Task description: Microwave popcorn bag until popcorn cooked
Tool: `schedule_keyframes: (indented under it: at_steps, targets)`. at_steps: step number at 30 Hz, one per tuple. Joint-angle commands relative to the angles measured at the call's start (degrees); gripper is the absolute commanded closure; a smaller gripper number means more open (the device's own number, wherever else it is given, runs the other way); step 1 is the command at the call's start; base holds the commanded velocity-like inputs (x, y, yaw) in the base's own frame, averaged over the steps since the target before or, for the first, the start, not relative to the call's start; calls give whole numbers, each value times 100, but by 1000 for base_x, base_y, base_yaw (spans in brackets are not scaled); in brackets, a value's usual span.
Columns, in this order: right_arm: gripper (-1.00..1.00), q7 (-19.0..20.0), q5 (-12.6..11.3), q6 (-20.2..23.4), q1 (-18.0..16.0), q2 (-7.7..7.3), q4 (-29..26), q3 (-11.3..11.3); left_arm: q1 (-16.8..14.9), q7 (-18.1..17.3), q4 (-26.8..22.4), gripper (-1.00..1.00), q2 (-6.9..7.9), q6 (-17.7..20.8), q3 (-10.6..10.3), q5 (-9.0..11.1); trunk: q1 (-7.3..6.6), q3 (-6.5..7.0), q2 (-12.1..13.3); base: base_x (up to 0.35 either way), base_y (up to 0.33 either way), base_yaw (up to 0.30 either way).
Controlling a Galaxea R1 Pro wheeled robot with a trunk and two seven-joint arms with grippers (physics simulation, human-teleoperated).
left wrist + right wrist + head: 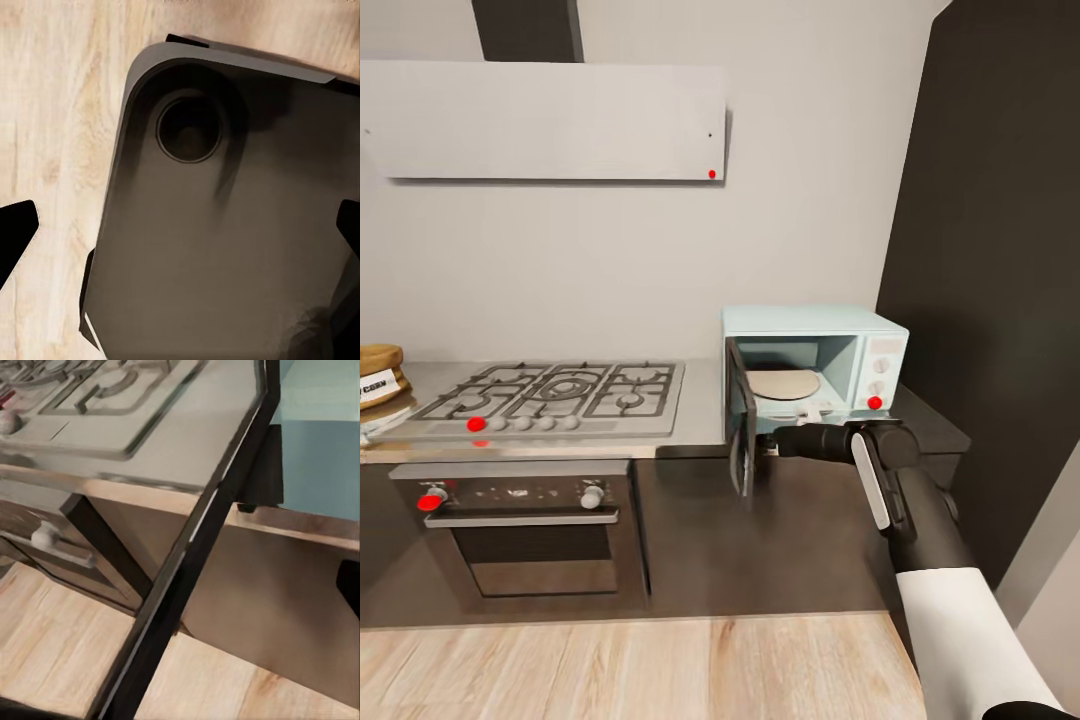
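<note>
The popcorn bag [379, 377] stands on the grey countertop [703, 405] at the far left edge of the head view, partly cut off; its popcorn is hidden. The pale blue microwave [860, 345] sits at the counter's right end, its dark-framed door [739, 432] swung wide open to the left and a round plate [782, 383] inside. My right gripper [772, 440] reaches to the door's lower edge and looks open; one finger [349, 585] shows beside the door's dark rim [187, 562]. My left gripper [180, 232] hangs open over my own dark base [225, 247].
A gas hob [555, 392] fills the counter between bag and microwave, with a built-in oven [525, 525] below. A grey hood [545, 120] hangs above. A tall dark cabinet [1000, 250] stands right of the microwave. Light wooden floor [610, 670] lies before the cabinets.
</note>
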Motion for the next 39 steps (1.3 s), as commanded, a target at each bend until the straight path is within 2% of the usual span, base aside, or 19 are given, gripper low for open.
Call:
schedule_keyframes:
  at_steps: [1, 15, 19, 21, 24, 26, 27, 28, 29, 31, 33, 37, 39]
  targets:
    - [-100, 9, -25, 34, -5, 3, -3, -3, 2, -1, -7, -100, -1, -7, 42, 5, 0, -5, -3, 0, 151, 0]
    - [-100, 2, -4, 34, -5, -44, -3, -3, 2, -1, -7, -100, -1, -7, 42, 5, 0, -5, -3, 0, 117, 0]
    - [-100, 0, 30, 34, -5, -115, -3, -20, 2, -1, -7, -100, -1, -7, 42, 5, 0, -5, -3, 0, 2, 0]
    - [-100, 0, 40, 34, -5, -247, -3, -26, 2, -1, -7, -100, -1, -7, 42, 5, 0, -5, -3, 0, 0, 0]
    - [-100, -31, 42, 34, -5, -672, 7, -35, 2, -1, -7, -100, -5, -7, 44, 5, 0, -5, -3, 0, 0, 0]
    - [-100, -47, 30, 15, -5, -1093, 111, -43, 2, -1, -7, -100, -9, -7, 49, 5, 0, -5, -3, 0, 0, 0]
    - [-100, -51, 29, 7, -5, -1368, 217, -89, 2, -1, -7, -100, -10, -7, 50, 5, 0, -5, -3, 0, 0, 0]
    - [-100, -53, 31, 5, -5, -1432, 275, -169, 2, -1, -7, -100, -10, -7, 51, 5, 0, -5, -3, 0, 0, 0]
    - [-100, -51, 40, 0, -5, -1491, 407, -343, 2, -1, -7, -100, -10, -7, 51, 5, 0, -5, -3, 0, 0, 0]
    - [-100, -47, 50, -33, -5, -1531, 686, -583, 2, -1, -7, -100, -10, -7, 51, 5, 0, -5, -3, 0, 0, 0]
    - [-100, -45, 56, -247, -5, -1585, 1269, -751, 2, -1, -7, -100, -10, -7, 51, 5, 0, -5, -3, 0, 0, 0]
    - [-100, -42, 69, -1472, -5, -1762, 3190, -821, 2, -1, -7, -100, -10, -7, 51, 5, 0, -5, -3, 0, 0, 0]
    - [-100, -73, 173, -2042, -5, -1811, 4121, -821, 2, -1, -7, -100, -10, -7, 51, 5, 0, -5, -3, 0, 0, 0]
